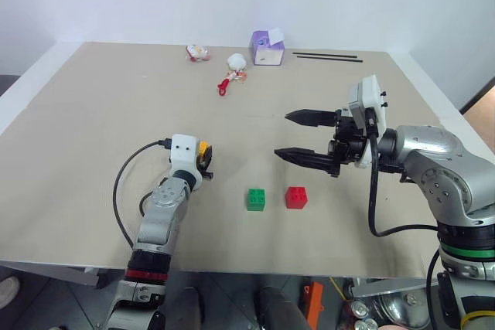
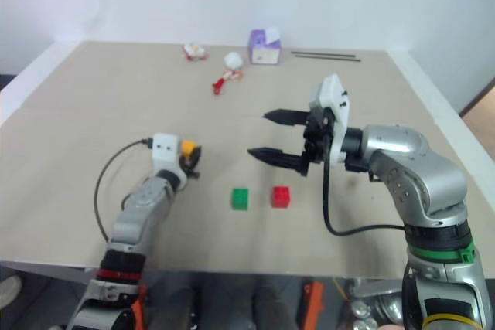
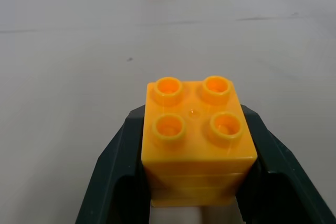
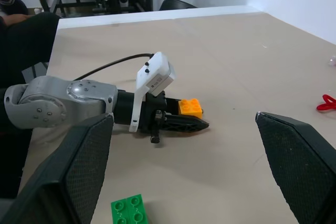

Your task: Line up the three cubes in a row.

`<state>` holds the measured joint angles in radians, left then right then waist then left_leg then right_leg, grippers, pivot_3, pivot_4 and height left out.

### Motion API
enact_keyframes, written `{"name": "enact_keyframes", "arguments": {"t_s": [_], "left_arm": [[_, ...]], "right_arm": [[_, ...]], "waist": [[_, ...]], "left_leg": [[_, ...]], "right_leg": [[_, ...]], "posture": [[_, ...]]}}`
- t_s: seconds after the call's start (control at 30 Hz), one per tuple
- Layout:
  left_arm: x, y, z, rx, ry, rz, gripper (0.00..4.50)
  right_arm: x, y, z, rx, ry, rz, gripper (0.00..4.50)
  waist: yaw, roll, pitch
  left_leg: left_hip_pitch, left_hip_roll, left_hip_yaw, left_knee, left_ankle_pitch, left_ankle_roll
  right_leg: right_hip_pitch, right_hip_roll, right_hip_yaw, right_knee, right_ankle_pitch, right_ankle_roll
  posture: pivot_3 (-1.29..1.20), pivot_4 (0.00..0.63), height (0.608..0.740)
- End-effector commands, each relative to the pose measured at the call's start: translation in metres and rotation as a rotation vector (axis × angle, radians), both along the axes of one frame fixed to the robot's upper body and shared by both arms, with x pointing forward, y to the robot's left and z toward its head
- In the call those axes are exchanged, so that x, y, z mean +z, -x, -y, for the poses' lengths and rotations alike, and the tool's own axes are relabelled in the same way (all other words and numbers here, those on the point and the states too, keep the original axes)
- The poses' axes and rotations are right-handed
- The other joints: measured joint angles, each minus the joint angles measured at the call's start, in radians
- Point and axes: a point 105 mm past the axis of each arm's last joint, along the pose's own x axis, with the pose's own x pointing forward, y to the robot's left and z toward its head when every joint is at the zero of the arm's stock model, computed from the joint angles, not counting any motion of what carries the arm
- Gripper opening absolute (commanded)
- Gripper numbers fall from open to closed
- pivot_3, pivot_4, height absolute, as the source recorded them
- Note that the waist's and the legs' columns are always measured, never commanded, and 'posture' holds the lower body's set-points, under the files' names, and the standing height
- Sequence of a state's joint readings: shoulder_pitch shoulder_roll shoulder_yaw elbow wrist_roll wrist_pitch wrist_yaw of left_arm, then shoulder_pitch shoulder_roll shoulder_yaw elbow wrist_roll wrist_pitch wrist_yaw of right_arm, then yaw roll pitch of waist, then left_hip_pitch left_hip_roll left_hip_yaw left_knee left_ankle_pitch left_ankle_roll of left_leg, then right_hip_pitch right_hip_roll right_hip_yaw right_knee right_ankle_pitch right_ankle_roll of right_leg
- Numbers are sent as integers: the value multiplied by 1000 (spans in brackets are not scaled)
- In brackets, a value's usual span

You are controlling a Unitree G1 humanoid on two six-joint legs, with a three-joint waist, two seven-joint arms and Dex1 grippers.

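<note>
Nearest us, left gripper (image 1: 206, 161) pinches the yellow-orange cube (image 3: 197, 137) low over the table (image 1: 93, 98), green cube (image 1: 256, 199) and red cube (image 1: 296, 197) rest side by side, right gripper (image 1: 295, 135) hovers spread.

The left gripper's fingers (image 3: 118, 182) are covering the yellow-orange cube's (image 3: 197, 140) sides between the jaws, and the picture edge is cutting off their bases.

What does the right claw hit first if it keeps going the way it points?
Probably the left claw, which is shut on the orange cube. The right claw hangs open above the table, so it might pass over.
</note>
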<state>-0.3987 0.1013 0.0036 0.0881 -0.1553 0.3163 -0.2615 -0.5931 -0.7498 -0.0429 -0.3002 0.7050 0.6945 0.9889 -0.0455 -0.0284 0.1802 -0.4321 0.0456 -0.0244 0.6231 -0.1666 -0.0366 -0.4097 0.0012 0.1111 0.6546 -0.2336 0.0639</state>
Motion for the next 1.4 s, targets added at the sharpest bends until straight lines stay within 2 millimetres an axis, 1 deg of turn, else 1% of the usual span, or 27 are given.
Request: {"name": "enact_keyframes", "arguments": {"t_s": [0.03, 0.07, 0.13, 0.23, 0.3, 0.43, 0.6, 0.73, 0.9, 1.13, 1.33, 1.4], "left_arm": [[35, 12, -5, -246, -15, 134, 1374], [37, 17, -8, -325, -23, 140, 1374], [40, 35, -13, -519, -50, 157, 1374], [29, 55, -20, -733, -111, 125, 1374], [18, 71, -21, -879, -170, 104, 1374], [2, 83, -17, -1039, -231, 54, 1374], [-9, 86, -11, -1127, -289, 49, 1374], [-19, 81, -10, -1136, -325, 37, 1374], [-20, 78, -11, -1136, -327, 32, 1374], [-21, 72, -11, -1100, -320, 42, 1374], [-23, 73, -11, -1102, -322, 31, 1374], [-21, 76, -9, -1119, -306, 31, 2397]], "right_arm": [[2, 13, 3, 57, 34, 29, 4500], [-1, 16, 3, 69, 48, 26, 4500], [-9, 21, 2, 92, 77, 20, 4500], [-22, 28, 3, 123, 116, 4, 4500], [-28, 30, 5, 133, 135, -10, 4500], [-32, 31, 6, 138, 154, -19, 4500], [-32, 34, 6, 135, 158, -15, 4500], [-32, 37, 6, 134, 157, -17, 4500], [-34, 40, 6, 131, 161, -25, 4500], [-29, 38, 4, 129, 130, -15, 4500], [-30, 37, 3, 133, 136, -17, 4500], [-30, 36, 3, 134, 137, -18, 4500]], "waist": [[-1, 0, 0], [-1, 0, 0], [-3, 0, 0], [-2, 1, 0], [-2, 1, 0], [-1, 1, 0], [-2, 1, 0], [-1, 1, 0], [-1, 1, 0], [-1, 1, 0], [-1, 1, 0], [-1, 1, 0]], "left_leg": [[0, 0, 0, -1, 0, 0], [0, 0, 0, -1, 0, 0], [0, 0, 0, -3, 0, 0], [0, 1, 1, -4, 0, 0], [0, 1, 2, -4, 0, 0], [0, 1, 3, -4, 0, 0], [-1, 1, 3, -2, 0, 0], [-1, 1, 3, -3, 0, 0], [-4, 1, 3, -3, 0, 0], [-4, 1, 3, 0, 0, 0], [-4, 1, 3, 1, 0, 1], [-4, 1, 3, 1, 0, 1]], "right_leg": [[0, 0, 0, 0, 0, 0], [-1, 0, 0, 0, -1, -1], [-2, 0, 0, 0, -2, -3], [-3, 0, 0, 0, -2, -3], [-3, -1, 0, 0, -4, -4], [-3, -2, 0, 0, -4, -4], [-3, -3, -1, 0, -3, -4], [-4, -2, -1, 0, -3, -4], [-6, -2, -1, 0, -3, -4], [-6, -2, -1, 0, -1, -3], [-5, -2, -1, 0, 0, -3], [-5, -2, -1, 0, 0, -3]], "posture": [[0, 150, 740], [0, 150, 740], [0, 150, 740], [0, 150, 740], [0, 150, 740], [0, 150, 740], [0, 150, 740], [0, 150, 740], [0, 150, 740], [0, 150, 740], [0, 150, 740], [0, 150, 740]]}}
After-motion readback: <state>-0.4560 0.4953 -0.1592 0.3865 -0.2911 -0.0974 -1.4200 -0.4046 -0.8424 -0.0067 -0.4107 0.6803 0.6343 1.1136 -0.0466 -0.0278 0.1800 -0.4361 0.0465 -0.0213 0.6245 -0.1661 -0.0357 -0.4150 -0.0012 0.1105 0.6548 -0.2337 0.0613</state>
